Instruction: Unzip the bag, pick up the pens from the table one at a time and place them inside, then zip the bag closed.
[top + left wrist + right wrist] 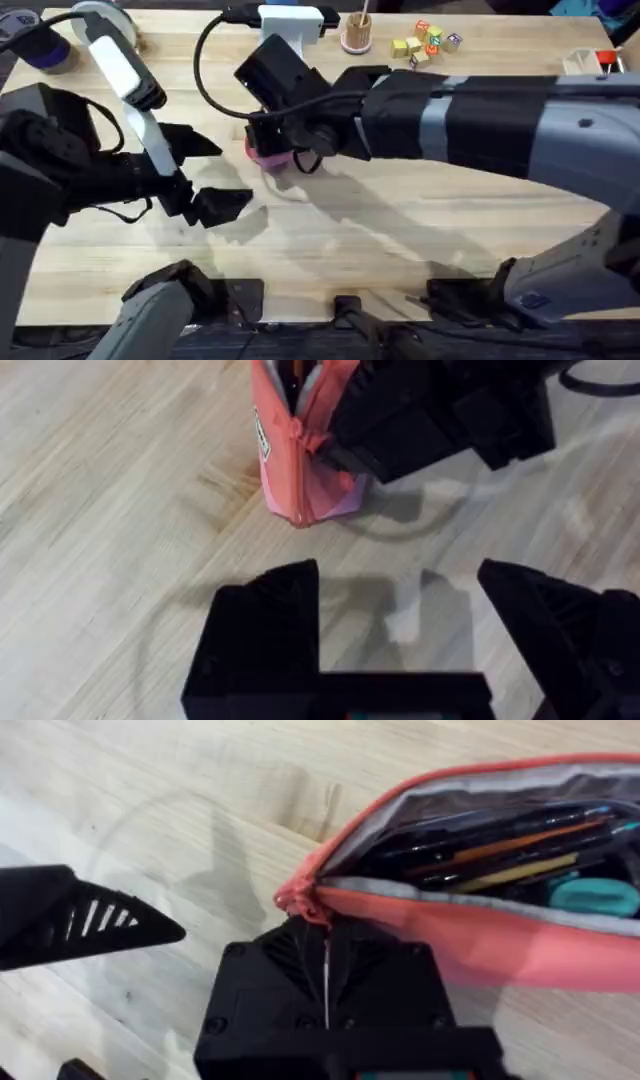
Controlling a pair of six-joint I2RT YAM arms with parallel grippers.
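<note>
The pink-red bag (266, 156) lies on the table (400, 240) near the middle, mostly hidden under my right arm. In the right wrist view the bag (470, 935) gapes open along its zip, with pens (500, 845) and other slim items on its grey lining. My right gripper (325, 955) is shut at the bag's zip end, on the pull. From the left wrist view, that end of the bag (285, 455) stands beyond the right gripper (335, 455). My left gripper (400, 600) is open over bare wood, short of the bag, and sits to the bag's left (205, 175) in the overhead view.
Along the back edge stand a cup with a wooden stick (356, 35) and small coloured blocks (425, 42). A tape roll (100, 20) lies at the back left. Red-capped markers (605, 60) lie at the far right. A black cable (205, 70) loops behind the bag.
</note>
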